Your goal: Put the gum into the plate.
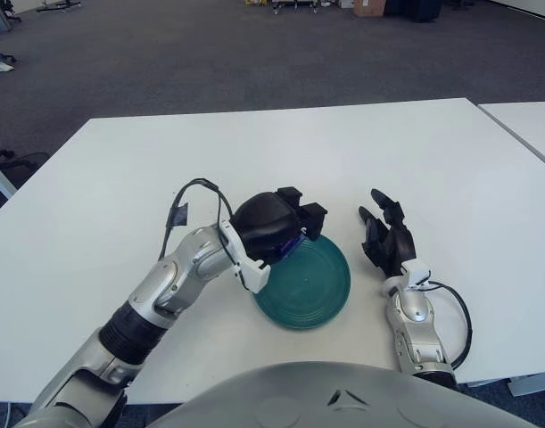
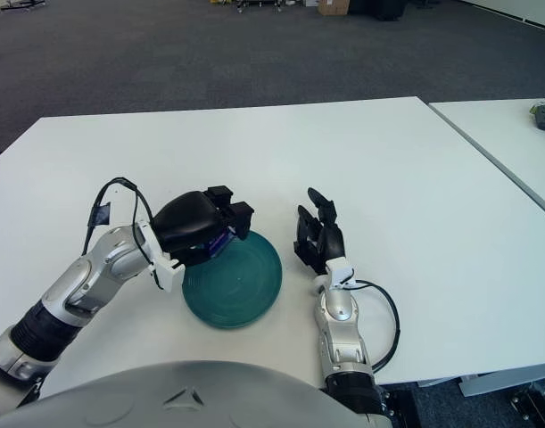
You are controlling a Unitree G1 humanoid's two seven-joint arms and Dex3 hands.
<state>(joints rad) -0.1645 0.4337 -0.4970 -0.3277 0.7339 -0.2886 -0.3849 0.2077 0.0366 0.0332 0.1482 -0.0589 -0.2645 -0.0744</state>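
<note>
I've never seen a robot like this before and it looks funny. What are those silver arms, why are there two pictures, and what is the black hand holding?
Those silver arms belong to a robot shaped like a person. Both pictures come from two cameras in its head, like two eyes, looking down at a white table, so they show almost the same thing. The grey curve at the bottom is the robot's own body.

On the table is a round green plate. The left hand is black with three fingers. It is over the plate's left edge, curled around a small blue thing, the gum. The gum is not yet lying in the plate.

The right hand shows just right of the plate, fingers spread, holding nothing.
</note>
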